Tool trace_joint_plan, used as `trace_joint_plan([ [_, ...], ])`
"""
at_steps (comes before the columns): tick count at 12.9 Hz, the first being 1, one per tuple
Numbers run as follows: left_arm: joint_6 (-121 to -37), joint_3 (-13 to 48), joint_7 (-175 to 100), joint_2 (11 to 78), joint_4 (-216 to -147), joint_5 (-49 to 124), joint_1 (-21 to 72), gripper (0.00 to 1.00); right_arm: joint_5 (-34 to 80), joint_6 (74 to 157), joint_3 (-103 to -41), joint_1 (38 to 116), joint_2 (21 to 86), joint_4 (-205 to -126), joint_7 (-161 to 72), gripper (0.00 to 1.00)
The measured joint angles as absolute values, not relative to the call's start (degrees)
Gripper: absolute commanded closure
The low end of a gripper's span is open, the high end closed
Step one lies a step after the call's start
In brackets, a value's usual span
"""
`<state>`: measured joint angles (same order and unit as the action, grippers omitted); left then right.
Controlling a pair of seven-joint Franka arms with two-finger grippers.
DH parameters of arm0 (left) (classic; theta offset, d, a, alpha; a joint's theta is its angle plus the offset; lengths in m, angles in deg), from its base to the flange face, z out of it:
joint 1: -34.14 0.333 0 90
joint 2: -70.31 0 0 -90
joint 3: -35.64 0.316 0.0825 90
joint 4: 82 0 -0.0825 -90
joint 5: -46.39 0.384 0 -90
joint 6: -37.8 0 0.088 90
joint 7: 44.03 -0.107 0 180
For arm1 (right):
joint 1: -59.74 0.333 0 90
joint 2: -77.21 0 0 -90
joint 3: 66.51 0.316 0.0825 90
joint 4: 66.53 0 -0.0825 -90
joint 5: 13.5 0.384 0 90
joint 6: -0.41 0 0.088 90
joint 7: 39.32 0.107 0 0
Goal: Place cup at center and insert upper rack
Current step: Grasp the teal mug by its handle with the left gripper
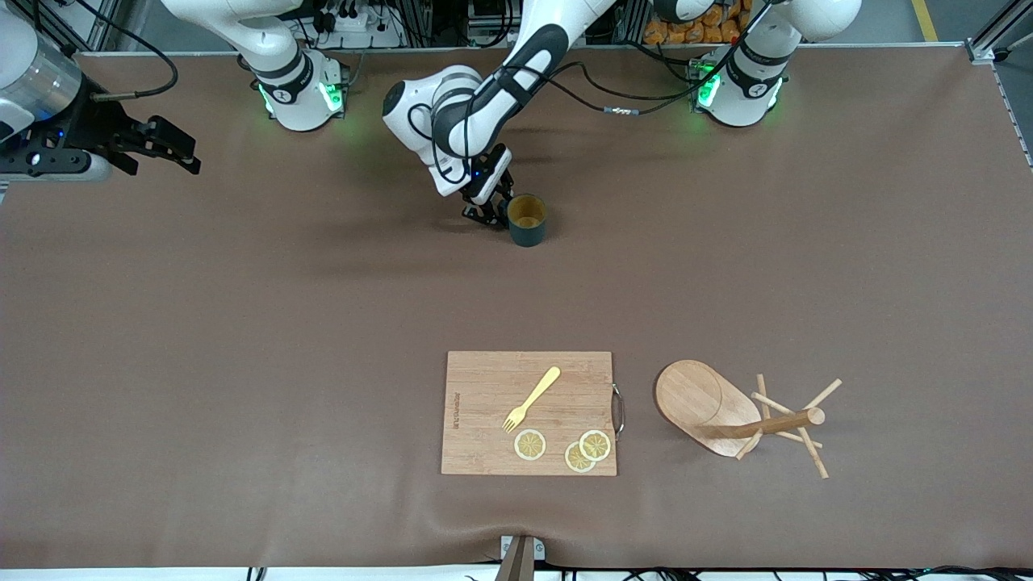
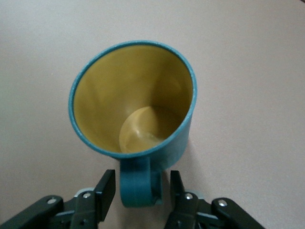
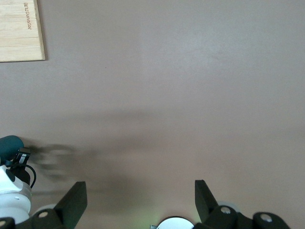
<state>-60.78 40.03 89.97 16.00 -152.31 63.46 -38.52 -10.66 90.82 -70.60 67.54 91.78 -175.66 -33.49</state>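
Bench (image 1: 242, 363) carries a board (image 1: 484, 411) near the front camera, with the rack (image 1: 726, 411) upright beside it toward the left arm's end. Cup (image 1: 527, 219) stands upright farther back, its handle between the left end effector's (image 1: 487, 213) spread fingers (image 2: 106, 191), ungripped. Right end effector (image 1: 173, 145) waits wide open, empty.

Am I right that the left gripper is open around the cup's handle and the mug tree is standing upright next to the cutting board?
Yes. The upper rack is upright: in the front view it stands on its base beside the cutting board, toward the left arm's end of the table. The rest holds too: the left gripper is open around the handle of the cup.
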Motion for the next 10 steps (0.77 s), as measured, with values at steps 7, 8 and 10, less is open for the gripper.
trace_joint_plan([
  [7,-60.8,40.54,89.97,16.09,-151.24,63.46,-38.52,1.0,-10.72,90.82,-70.6,67.54,91.78,-175.75,-33.49,0.0],
  [8,-60.82,40.96,89.96,16.3,-150.94,63.46,-38.49,1.0,-10.72,90.83,-70.6,67.54,91.78,-175.76,-33.49,0.0],
  [10,-60.81,41.72,89.47,17.75,-150.26,63.45,-37.73,1.0,-10.73,90.87,-70.58,67.54,91.78,-175.76,-33.49,0.0],
])
